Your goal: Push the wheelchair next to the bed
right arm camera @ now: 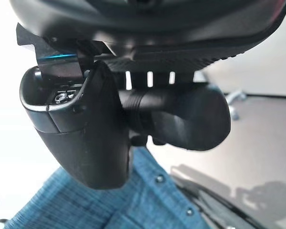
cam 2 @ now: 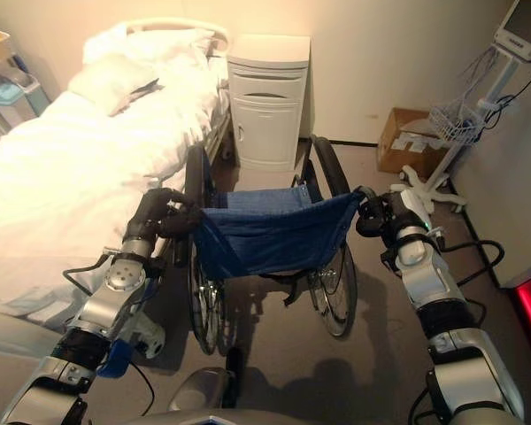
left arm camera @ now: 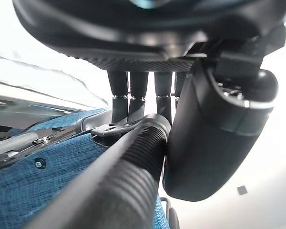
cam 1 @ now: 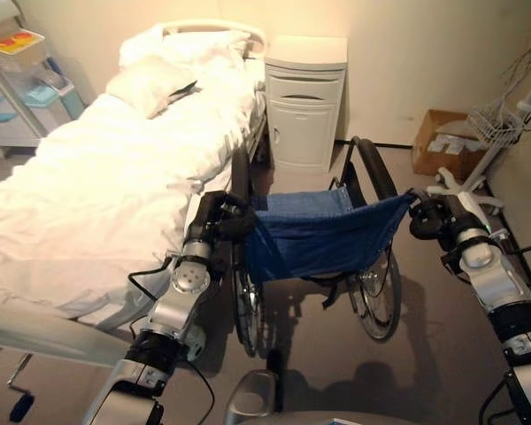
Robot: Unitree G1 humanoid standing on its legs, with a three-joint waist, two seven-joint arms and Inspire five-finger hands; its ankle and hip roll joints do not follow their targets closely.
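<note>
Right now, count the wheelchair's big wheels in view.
2: the left large black spoked wheel beside the white-sheeted bed, the right one on the open floor side. Small front casters may be hidden.

Nightstand (cam 1: pixel 304 102) straight ahead of wheelchair (cam 1: pixel 323 235)

left arm: silver-grey shell segments, round joint disc above the wrist, dark collar bands | left hand (cam 1: pixel 214 223): dark, row of slim black fingers (left arm camera: pixel 139 93), textured palm pad, bulky smooth thumb | right arm: same silver-grey shells, black bands | right hand (cam 2: pixel 378 215): dark, white cover beside it at the wrist
</note>
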